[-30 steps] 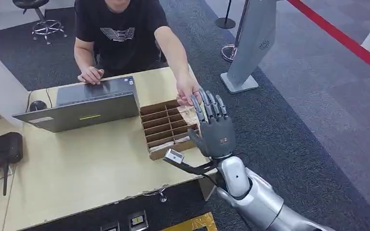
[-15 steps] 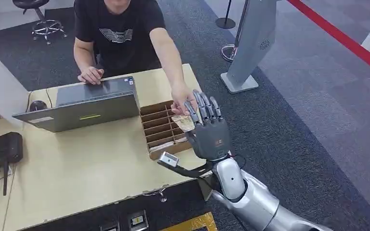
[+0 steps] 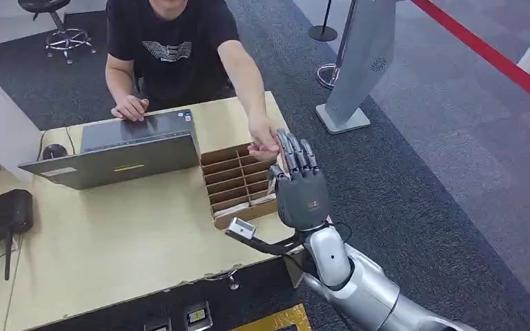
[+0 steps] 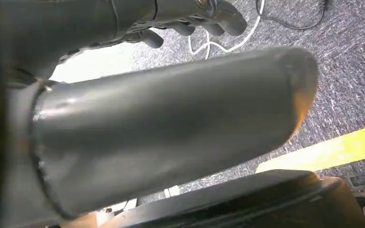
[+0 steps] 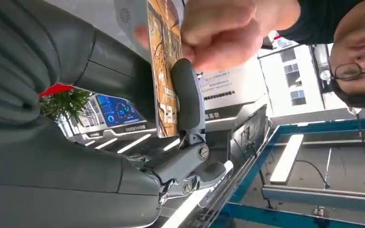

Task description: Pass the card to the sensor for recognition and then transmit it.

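From the head view, the right hand point(image 3: 301, 195) is raised upright past the desk's point(image 3: 131, 241) edge, beside the slotted box point(image 3: 234, 183), palm turned away toward the person. The person's hand point(image 3: 263, 141) reaches across and meets its fingertips point(image 3: 291, 148), which looks like a handover: the hand is held high and flat so a card can be slid in edge-on. The card itself is hidden behind the fingers here. A laptop point(image 3: 121, 148) sits farther along the desk.

The left wrist view shows the left hand point(image 4: 171, 21) hanging above grey carpet, its fingers loosely curled with nothing in them; it seems simply parked out of the way.

The right wrist view settles the matter. The card point(image 5: 164, 66) stands on edge between the thumb point(image 5: 186, 95) and the fingers point(image 5: 114, 66), both pressed against its faces, so the hand grips it. The person's fingers still pinch its far end, so I'd judge the handover not quite finished. I can't make out a sensor anywhere.
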`<action>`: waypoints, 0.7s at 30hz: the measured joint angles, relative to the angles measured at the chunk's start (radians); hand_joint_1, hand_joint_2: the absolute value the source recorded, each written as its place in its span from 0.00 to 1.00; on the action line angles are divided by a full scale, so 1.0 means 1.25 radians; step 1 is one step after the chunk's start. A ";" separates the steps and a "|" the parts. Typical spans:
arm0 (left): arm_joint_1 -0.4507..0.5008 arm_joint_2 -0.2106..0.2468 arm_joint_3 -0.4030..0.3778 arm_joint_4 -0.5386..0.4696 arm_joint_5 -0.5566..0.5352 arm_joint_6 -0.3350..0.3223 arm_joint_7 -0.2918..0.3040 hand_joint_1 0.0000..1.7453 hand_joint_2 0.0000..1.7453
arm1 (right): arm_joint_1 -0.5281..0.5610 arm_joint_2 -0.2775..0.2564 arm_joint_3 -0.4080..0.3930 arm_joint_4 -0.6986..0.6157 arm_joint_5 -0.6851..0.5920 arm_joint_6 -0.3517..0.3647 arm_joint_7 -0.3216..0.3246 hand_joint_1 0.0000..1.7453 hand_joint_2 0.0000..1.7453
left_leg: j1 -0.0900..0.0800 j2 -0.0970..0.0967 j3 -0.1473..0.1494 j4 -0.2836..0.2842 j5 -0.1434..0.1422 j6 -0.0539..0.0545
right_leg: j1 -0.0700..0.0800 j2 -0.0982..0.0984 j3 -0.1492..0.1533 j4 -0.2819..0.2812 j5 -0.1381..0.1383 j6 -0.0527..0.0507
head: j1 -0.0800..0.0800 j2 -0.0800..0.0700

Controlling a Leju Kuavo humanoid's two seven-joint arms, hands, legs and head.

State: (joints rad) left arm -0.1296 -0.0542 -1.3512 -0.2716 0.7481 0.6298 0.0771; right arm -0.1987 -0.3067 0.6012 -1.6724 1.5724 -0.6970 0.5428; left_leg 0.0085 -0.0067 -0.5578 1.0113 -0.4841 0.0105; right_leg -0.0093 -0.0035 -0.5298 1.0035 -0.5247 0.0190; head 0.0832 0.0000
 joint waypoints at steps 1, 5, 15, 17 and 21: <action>0.000 0.000 0.000 0.000 -0.001 0.000 0.000 0.00 0.00 | 0.000 0.000 0.000 0.000 0.000 0.000 0.000 1.00 1.00 | 0.000 0.000 0.000 0.000 0.000 0.000 | 0.000 0.000 0.000 0.000 0.000 0.000 | 0.000 0.000; 0.000 0.000 0.000 0.000 -0.001 0.000 0.000 0.00 0.00 | 0.000 0.000 0.000 0.000 0.000 0.000 0.001 1.00 1.00 | 0.000 0.000 0.000 0.000 0.000 0.000 | 0.000 0.000 0.000 0.000 0.000 0.000 | 0.000 0.000; 0.000 0.000 0.000 0.000 -0.014 0.002 0.000 0.00 0.00 | 0.011 0.000 -0.001 0.013 0.000 0.000 0.012 1.00 1.00 | 0.000 0.000 0.000 0.000 0.000 0.000 | 0.000 0.000 0.000 0.000 0.000 0.000 | 0.000 0.000; 0.000 0.001 0.000 -0.005 -0.023 0.005 0.003 0.00 0.00 | 0.023 0.004 -0.008 0.020 0.000 0.000 -0.023 1.00 1.00 | 0.000 0.000 0.000 0.000 0.000 0.000 | 0.000 0.000 0.000 0.000 0.000 0.000 | 0.000 0.000; 0.000 0.000 0.000 -0.005 -0.025 0.002 0.003 0.00 0.00 | 0.049 0.023 -0.025 0.048 -0.003 0.000 -0.021 1.00 1.00 | 0.000 0.000 -0.001 0.000 0.000 0.000 | 0.000 0.000 -0.001 0.000 0.000 0.000 | 0.000 0.000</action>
State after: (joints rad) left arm -0.1294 -0.0542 -1.3516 -0.2781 0.7168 0.6325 0.0809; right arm -0.1377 -0.2781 0.5699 -1.6118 1.5691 -0.6966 0.5162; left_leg 0.0085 -0.0070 -0.5585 1.0113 -0.4841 0.0105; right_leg -0.0092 -0.0036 -0.5305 1.0035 -0.5247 0.0189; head 0.0832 0.0000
